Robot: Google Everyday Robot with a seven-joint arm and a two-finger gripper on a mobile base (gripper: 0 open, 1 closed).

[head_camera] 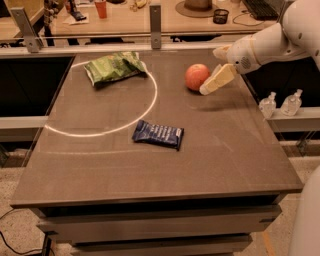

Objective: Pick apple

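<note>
**Camera view: my hand is right next to the apple**

My hand (216,80) is over the far right part of the brown surface (225,150). It is low down and just to the right of the apple (197,76). My hand is pale and points down and to the left, with its tip right at the apple's side. I cannot tell if it touches the apple. My hand is open. It has hold of nothing that I can see. My white arm (270,42) comes in from the top right corner.

The apple is round and orange-red. It sits on the surface near the far edge, just outside a thin white curved line (154,95) drawn on the top.

A green snack bag (112,67) lies inside that line, at the far left, well apart from the apple. It is bigger than the apple. A dark blue packet (158,134) lies flat nearer the middle of the surface, just beside the line on its outer side. It is well apart from the apple and from the bag.

2 small clear bottles (267,105) stand side by side on a ledge off the right side of the surface. Behind the surface is a wooden desk (125,20) with a red cup (101,8) on it.
</note>
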